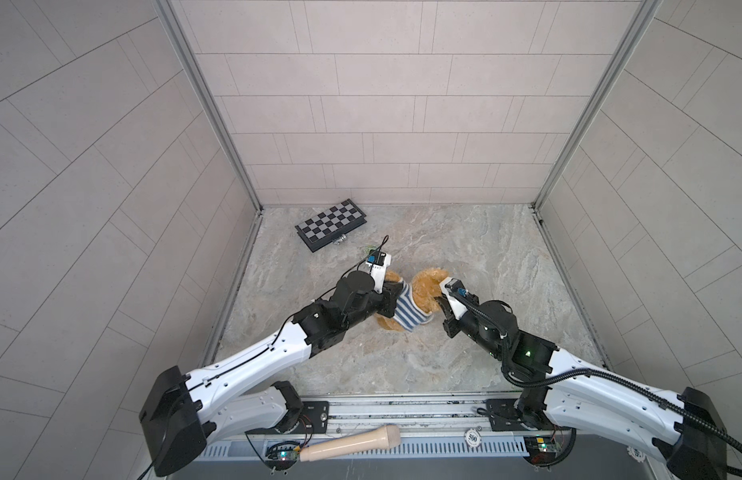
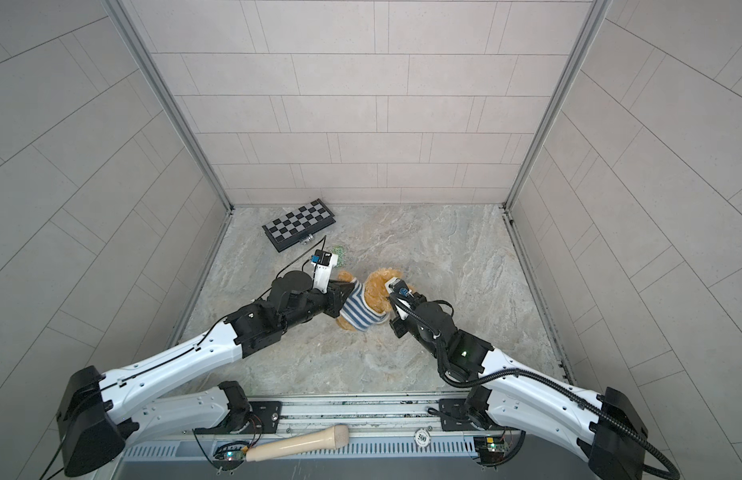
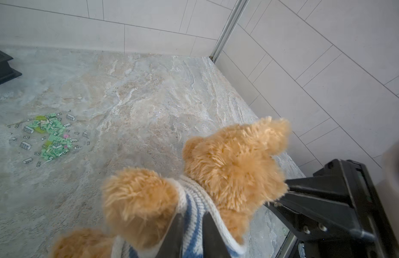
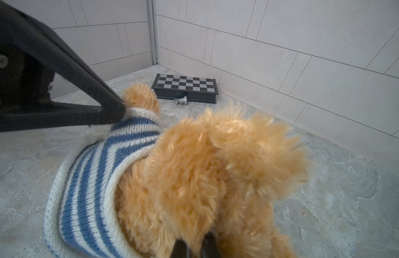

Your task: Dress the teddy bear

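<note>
Your bear point(image 1: 427, 291) sits on the table point(image 1: 506, 257), toward you and a little right of the chessboard point(image 1: 332, 224), between the two arms. Its long axis runs from one tool to the other. The head points at the right arm, and the body, in the striped sweater point(image 1: 406, 311), points at the left arm.

Your right tool point(image 4: 195, 242) is closed on the bear's fur at the head end, so treat that as your anchor. Your left tool point(image 1: 392, 297) is at the far end of the sweater, beside the paw point(image 4: 141, 96) that pokes out of a sleeve on the chessboard side. In the left wrist view its fingers point(image 3: 213, 234) stand a little apart with knit between them. I cannot tell whether they are pinching it.

The sweater looks to be past the head and bunched loosely round the torso. Any further pull probably has to run along the body, away from the head. The left arm is nearer to that cloth. Pulling across the axis would likely just roll the bear.
</note>
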